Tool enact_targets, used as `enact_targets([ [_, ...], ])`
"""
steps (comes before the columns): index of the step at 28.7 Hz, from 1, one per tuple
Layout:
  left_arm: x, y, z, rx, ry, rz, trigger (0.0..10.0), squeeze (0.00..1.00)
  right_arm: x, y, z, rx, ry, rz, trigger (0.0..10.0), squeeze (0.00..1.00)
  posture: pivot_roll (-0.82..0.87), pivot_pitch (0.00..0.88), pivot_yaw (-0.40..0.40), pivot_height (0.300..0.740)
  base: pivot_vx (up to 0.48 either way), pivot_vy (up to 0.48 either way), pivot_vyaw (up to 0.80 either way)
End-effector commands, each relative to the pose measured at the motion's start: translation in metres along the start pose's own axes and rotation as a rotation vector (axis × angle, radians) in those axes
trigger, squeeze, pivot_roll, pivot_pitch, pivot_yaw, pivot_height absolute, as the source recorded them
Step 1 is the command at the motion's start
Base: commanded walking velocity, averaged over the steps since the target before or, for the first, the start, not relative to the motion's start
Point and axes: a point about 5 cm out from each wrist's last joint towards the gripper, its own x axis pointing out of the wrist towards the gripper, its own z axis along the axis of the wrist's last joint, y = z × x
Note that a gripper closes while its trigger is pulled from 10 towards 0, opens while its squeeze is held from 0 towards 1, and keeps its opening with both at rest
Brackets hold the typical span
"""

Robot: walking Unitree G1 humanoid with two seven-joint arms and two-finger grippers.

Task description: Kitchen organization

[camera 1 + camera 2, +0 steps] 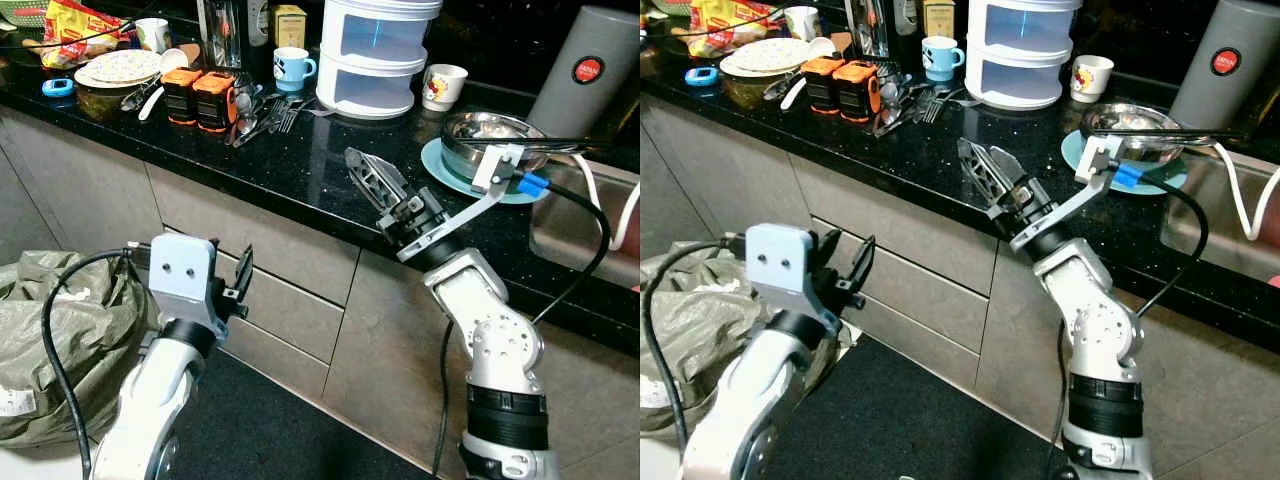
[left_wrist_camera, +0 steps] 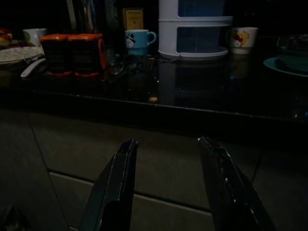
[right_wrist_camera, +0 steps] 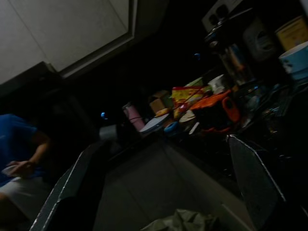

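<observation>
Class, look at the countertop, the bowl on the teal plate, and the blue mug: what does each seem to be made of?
Countertop: probably polished black granite; glossy, with fine light specks.
Bowl: likely stainless steel; silvery, mirror-like reflections.
Mug: probably glazed ceramic; smooth, shiny blue, thick handle.
Plate: glossy teal; ceramic or plastic, cannot tell.

Both head views are evenly lit and sharp, with speckled glints on the glossy black countertop (image 1: 300, 160) and soft shadows beneath its overhang. Both wrist views are very dark and murky, their detail mostly lost.
</observation>
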Motion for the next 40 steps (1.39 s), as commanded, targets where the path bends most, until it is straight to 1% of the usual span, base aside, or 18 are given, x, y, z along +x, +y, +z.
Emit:
enact_targets([
  [1, 0.001, 0.0, -0.003, -0.02, 0.014, 0.006, 10.0, 0.0, 0.001, -0.003, 0.003, -0.017, -0.015, -0.023, 10.0, 1.0, 0.16, 0.0, -0.026, 0.74, 0.0, 0.0, 0.0],
  [4, 0.003, 0.001, -0.002, -0.023, 0.007, 0.012, 10.0, 0.0, 0.003, -0.006, 0.003, -0.044, -0.013, -0.045, 10.0, 1.0, 0.16, 0.0, -0.026, 0.74, 0.0, 0.0, 0.0],
  [7, 0.01, 0.005, 0.003, -0.032, -0.02, 0.028, 10.0, 0.0, 0.009, -0.014, 0.001, -0.138, 0.009, -0.118, 10.0, 1.0, 0.15, 0.0, -0.025, 0.74, 0.0, 0.0, 0.0],
  [8, 0.011, 0.005, 0.004, -0.034, -0.026, 0.029, 10.0, 0.0, 0.01, -0.015, 0.0, -0.153, 0.013, -0.129, 10.0, 0.87, 0.16, 0.0, -0.027, 0.74, 0.0, 0.0, 0.0],
  [9, 0.012, 0.006, 0.005, -0.035, -0.031, 0.028, 10.0, 0.0, 0.011, -0.016, 0.0, -0.161, 0.016, -0.138, 10.0, 0.87, 0.16, 0.0, -0.027, 0.74, 0.0, 0.0, 0.0],
  [10, 0.013, 0.006, 0.006, -0.037, -0.034, 0.028, 10.0, 0.0, 0.012, -0.017, -0.001, -0.165, 0.018, -0.147, 10.0, 0.0, 0.16, 0.0, -0.027, 0.74, 0.0, 0.0, 0.0],
  [16, 0.014, 0.007, 0.006, -0.04, -0.037, 0.027, 10.0, 0.0, 0.014, -0.018, -0.002, -0.176, 0.019, -0.16, 10.0, 0.0, 0.16, 0.0, -0.026, 0.74, 0.0, 0.0, 0.0],
  [17, 0.014, 0.007, 0.006, -0.041, -0.036, 0.024, 10.0, 0.0, 0.015, -0.02, -0.003, -0.195, 0.023, -0.173, 10.0, 0.0, 0.16, 0.0, -0.026, 0.74, 0.0, 0.0, 0.0],
  [19, 0.014, 0.007, 0.006, -0.041, -0.036, 0.024, 10.0, 0.0, 0.015, -0.02, -0.003, -0.195, 0.023, -0.173, 10.0, 0.0, 0.16, 0.0, -0.026, 0.74, 0.0, 0.0, 0.0],
  [20, 0.013, 0.005, 0.005, -0.041, -0.035, 0.015, 10.0, 0.0, 0.016, -0.021, -0.004, -0.22, 0.032, -0.18, 10.0, 0.0, 0.16, 0.0, -0.029, 0.74, 0.0, 0.0, 0.0],
  [21, 0.013, 0.005, 0.005, -0.041, -0.035, 0.015, 10.0, 0.0, 0.016, -0.021, -0.004, -0.22, 0.032, -0.18, 10.0, 0.0, 0.16, 0.0, -0.029, 0.74, 0.0, 0.0, 0.0],
  [23, 0.011, 0.003, 0.002, -0.039, -0.028, 0.005, 10.0, 0.0, 0.017, -0.021, -0.006, -0.265, 0.052, -0.179, 10.0, 0.0, 0.16, 0.0, -0.029, 0.74, 0.247, 0.0, 0.0],
  [25, 0.009, 0.004, 0.0, -0.038, -0.022, 0.014, 10.0, 0.0, 0.017, -0.02, -0.007, -0.273, 0.058, -0.172, 10.0, 0.0, 0.16, 0.0, -0.032, 0.74, 0.27, 0.0, 0.0],
  [32, 0.004, 0.011, -0.004, -0.034, -0.006, 0.041, 10.0, 0.0, 0.02, -0.018, -0.009, -0.281, 0.059, -0.154, 10.0, 0.0, 0.16, 0.0, -0.037, 0.74, 0.302, 0.0, 0.0],
  [40, 0.004, 0.009, -0.004, -0.034, -0.012, 0.028, 10.0, 0.0, 0.024, -0.013, -0.01, -0.278, 0.043, -0.13, 10.0, 0.0, 0.16, 0.0, -0.032, 0.74, 0.347, 0.0, 0.0],
])
